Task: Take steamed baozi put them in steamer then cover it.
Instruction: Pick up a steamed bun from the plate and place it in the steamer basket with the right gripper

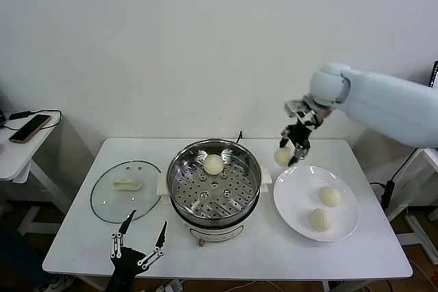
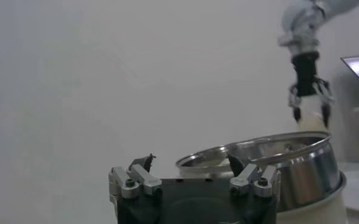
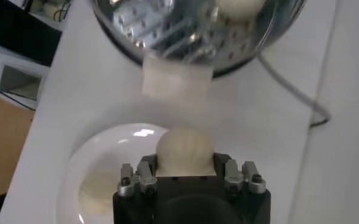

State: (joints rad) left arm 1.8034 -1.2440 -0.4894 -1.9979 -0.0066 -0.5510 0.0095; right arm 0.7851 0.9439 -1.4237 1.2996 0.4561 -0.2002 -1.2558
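Steamer loading, second bun in transit. The right gripper (image 1: 293, 150) hangs above the far edge of the white plate (image 1: 291, 200), its fingers clamped on one steamed baozi (image 1: 283, 156), which the right wrist view shows seated between the fingertips (image 3: 185, 149). One bun (image 1: 213, 164) already sits on the perforated tray of the steamer (image 1: 214, 186), toward its far side; two more (image 1: 330, 196) (image 1: 319, 219) wait on the plate. The cover (image 1: 126, 191) lies flat on the table (image 1: 356, 251) to the left of the steamer, handle up. The left gripper (image 1: 140, 243) is parked high above the near table edge, jaws spread wide and empty.

Handling, as judged: the dough looks light, soft and easily dented, with a smooth skin that may slip, so a gentle pinch across the widest part of the dome seems best (a hard squeeze would likely crease it). The glass lid looks rigid and breakable; its central oblong handle is the obvious place to grasp
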